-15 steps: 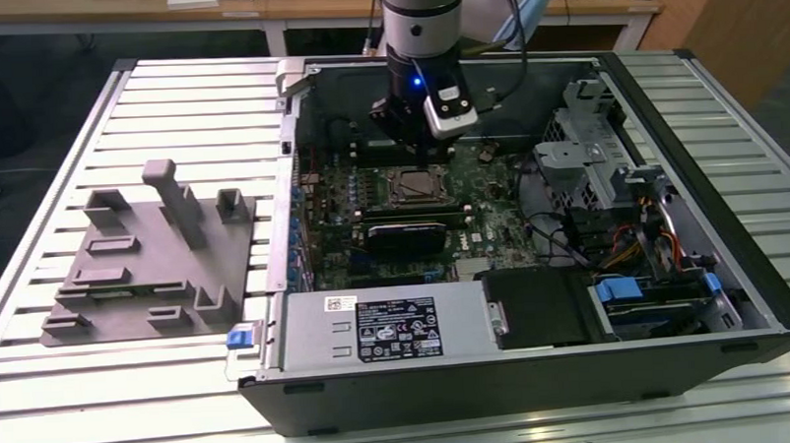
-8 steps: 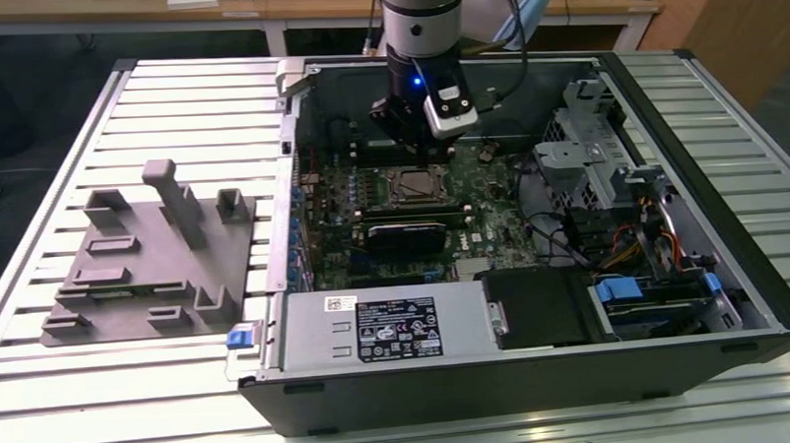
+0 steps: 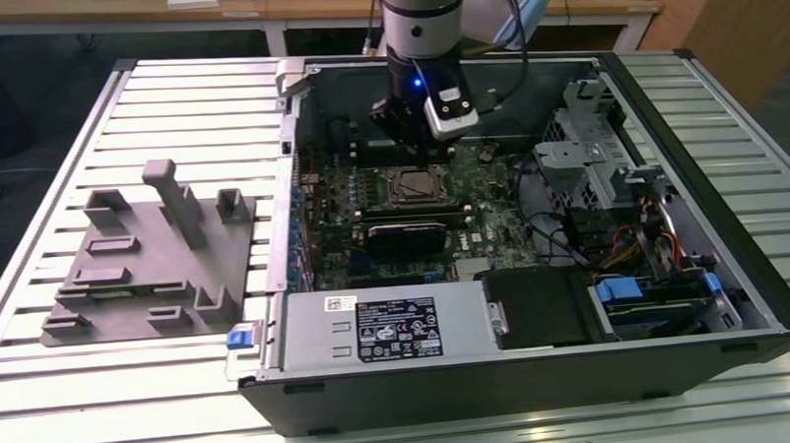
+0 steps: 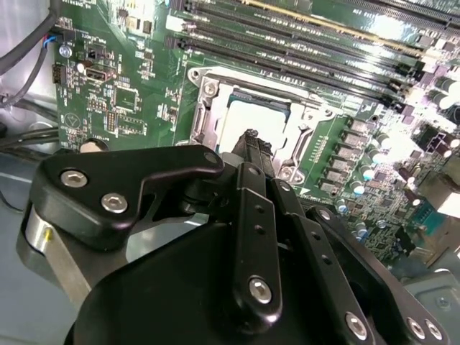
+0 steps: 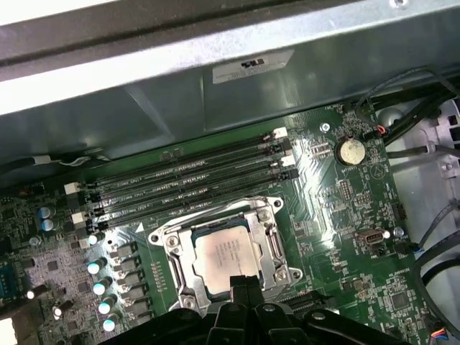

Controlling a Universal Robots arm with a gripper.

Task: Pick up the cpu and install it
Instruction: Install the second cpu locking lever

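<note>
While the open computer case lies on the slatted table, the gripper is seen in the exterior view hanging inside it, just above the green motherboard and beside the square socket. The cpu is found already seated in that socket's metal frame, its pale silver top showing in both wrist views. It is a square chip, so no long axis is offered; its edges are lined up with the frame and with the memory slots next to it. From the gripper the chip lies straight ahead and slightly below, close to the fingertips, which are pressed together with no gap and nothing held between them. The tips appear to be just short of the chip's near edge, though contact cannot be judged. The grey plastic fixture stands well apart, on the exterior view's left.
</note>
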